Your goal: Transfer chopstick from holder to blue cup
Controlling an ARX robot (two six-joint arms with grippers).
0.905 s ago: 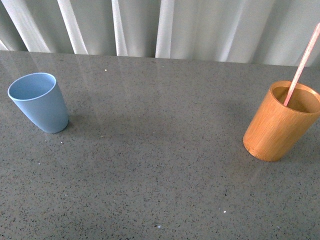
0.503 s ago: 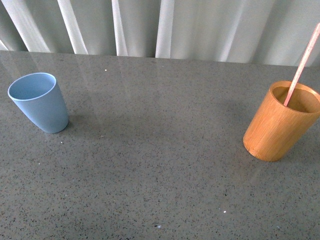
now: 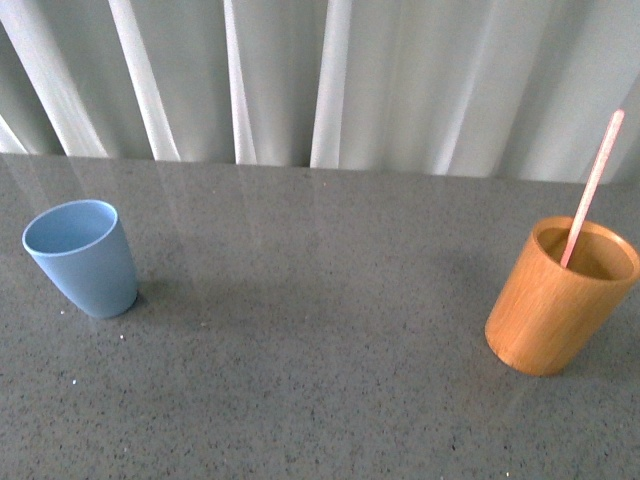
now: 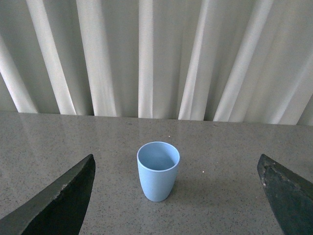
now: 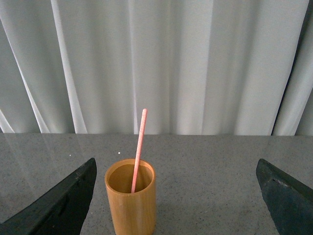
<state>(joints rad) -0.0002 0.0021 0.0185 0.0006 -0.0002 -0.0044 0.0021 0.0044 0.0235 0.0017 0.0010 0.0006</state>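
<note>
The blue cup (image 3: 82,257) stands upright and empty at the table's left. The orange-brown holder (image 3: 557,296) stands at the right with one pink chopstick (image 3: 592,189) leaning in it. No gripper shows in the front view. In the left wrist view my left gripper (image 4: 178,196) is open, its dark fingers (image 4: 63,200) wide apart, with the blue cup (image 4: 157,171) ahead between them. In the right wrist view my right gripper (image 5: 176,196) is open, and the holder (image 5: 131,198) with the chopstick (image 5: 139,147) stands ahead, nearer one finger.
A grey speckled table (image 3: 310,330) carries both cups, with a wide bare stretch between them. White pleated curtains (image 3: 330,70) hang behind the table's far edge.
The front view has tilted up: both cups sit lower in the picture and the chopstick's whole tip now shows. The cups themselves have not moved.
</note>
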